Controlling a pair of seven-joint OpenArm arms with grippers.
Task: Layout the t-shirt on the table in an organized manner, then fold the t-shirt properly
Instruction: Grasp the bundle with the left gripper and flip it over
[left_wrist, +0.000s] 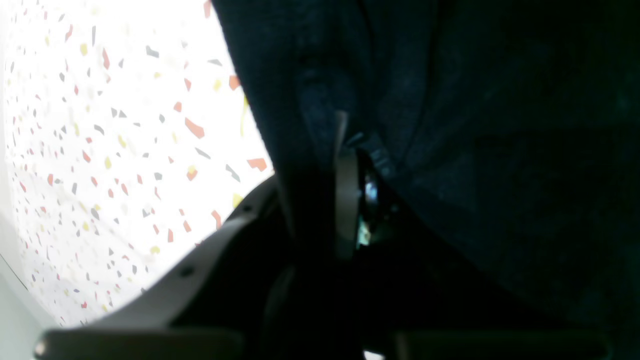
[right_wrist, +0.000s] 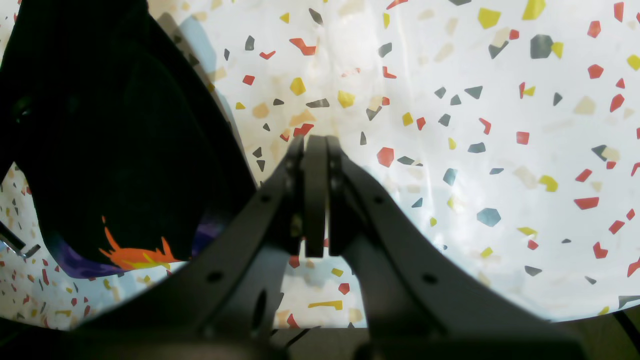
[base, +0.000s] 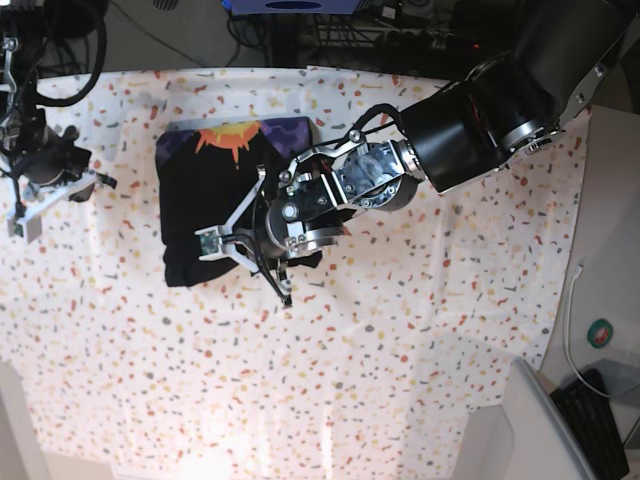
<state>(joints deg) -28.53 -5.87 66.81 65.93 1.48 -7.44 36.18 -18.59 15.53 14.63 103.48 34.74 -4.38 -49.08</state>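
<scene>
Already the t-shirt (base: 215, 200) lies as a compact folded block at about ten o'clock on the counter (base: 420, 330), likely so a last fold can be tidied. At its five-o'clock corner, the left claw (base: 245, 245) pinches black fabric between nearly closed jaws. Parked at nine o'clock, the right claw (right_wrist: 316, 150) is fully closed, holding nothing.

black t-shirt (base: 210, 200) folded on table (base: 400, 350)

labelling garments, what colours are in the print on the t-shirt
Orange sunburst on purple, on the black t-shirt; clearest in the base view.
</scene>
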